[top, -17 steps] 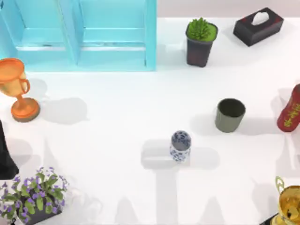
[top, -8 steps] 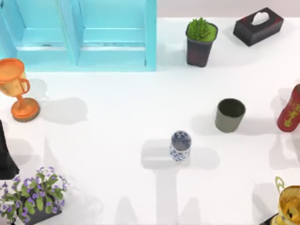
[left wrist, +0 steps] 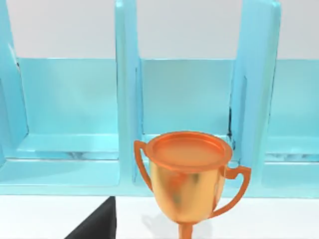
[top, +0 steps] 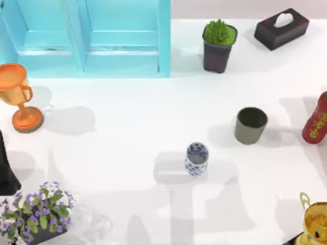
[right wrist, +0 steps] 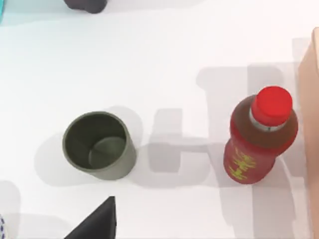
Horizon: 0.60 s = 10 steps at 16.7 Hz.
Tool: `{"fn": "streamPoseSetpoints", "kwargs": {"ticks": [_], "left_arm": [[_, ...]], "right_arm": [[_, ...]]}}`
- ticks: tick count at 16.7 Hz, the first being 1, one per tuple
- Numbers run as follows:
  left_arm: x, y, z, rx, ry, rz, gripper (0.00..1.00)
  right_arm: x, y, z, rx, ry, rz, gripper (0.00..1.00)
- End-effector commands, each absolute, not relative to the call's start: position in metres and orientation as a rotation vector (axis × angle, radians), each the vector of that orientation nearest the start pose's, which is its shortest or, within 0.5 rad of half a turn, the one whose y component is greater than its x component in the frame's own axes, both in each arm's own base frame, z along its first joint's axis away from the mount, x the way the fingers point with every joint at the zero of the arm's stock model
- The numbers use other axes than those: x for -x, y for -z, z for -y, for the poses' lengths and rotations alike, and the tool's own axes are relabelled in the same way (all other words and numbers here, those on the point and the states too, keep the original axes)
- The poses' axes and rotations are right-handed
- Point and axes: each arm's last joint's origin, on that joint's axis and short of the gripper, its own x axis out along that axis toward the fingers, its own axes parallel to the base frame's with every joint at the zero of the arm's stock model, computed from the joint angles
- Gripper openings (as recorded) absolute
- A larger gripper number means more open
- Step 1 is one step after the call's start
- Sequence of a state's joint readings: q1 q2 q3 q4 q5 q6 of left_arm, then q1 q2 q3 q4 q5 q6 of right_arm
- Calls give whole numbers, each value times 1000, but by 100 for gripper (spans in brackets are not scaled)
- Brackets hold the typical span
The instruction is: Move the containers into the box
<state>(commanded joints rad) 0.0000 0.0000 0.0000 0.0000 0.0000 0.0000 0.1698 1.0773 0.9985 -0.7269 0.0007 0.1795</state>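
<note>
Right of the blue box (top: pixel 87 38), top view: olive cup (top: pixel 250 125) and floral cup (top: pixel 196 159) haven't moved, but arm shadows have grown toward them (approach starting, you'd guess). Left wrist view: orange trophy (left wrist: pixel 189 179) against the box. Right wrist view: olive cup beside red bottle (right wrist: pixel 261 134); claw state unreadable on both arms.

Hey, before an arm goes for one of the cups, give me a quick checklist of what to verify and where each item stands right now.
1. Green cup upright, mouth up, nothing inside: ok.
2. Blue-patterned cup upright, standing apart from the green cup: ok.
3. Red bottle beside the green cup, with a gap between them: ok, but mind it on approach.
4. Blue box at the table's far left, open compartments free: ok.
5. Orange trophy stands in front of the box, in the left arm's path: not ok.
6. Either end effector open: cannot tell.
</note>
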Motion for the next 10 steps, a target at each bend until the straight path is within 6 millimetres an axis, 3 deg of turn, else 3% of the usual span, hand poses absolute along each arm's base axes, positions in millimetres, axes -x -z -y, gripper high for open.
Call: {"fn": "streamPoseSetpoints", "kwargs": {"ticks": [4, 7, 10], "left_arm": [[-106, -160, 1, 0, 0, 0, 100], [-106, -160, 1, 0, 0, 0, 100], [-106, -160, 1, 0, 0, 0, 100]], "right_arm": [[-293, -305, -72, -84, -74, -1124, 100], [-342, -288, -99, -62, -50, -1312, 100], [-375, -263, -121, -35, -21, -1459, 100]]}}
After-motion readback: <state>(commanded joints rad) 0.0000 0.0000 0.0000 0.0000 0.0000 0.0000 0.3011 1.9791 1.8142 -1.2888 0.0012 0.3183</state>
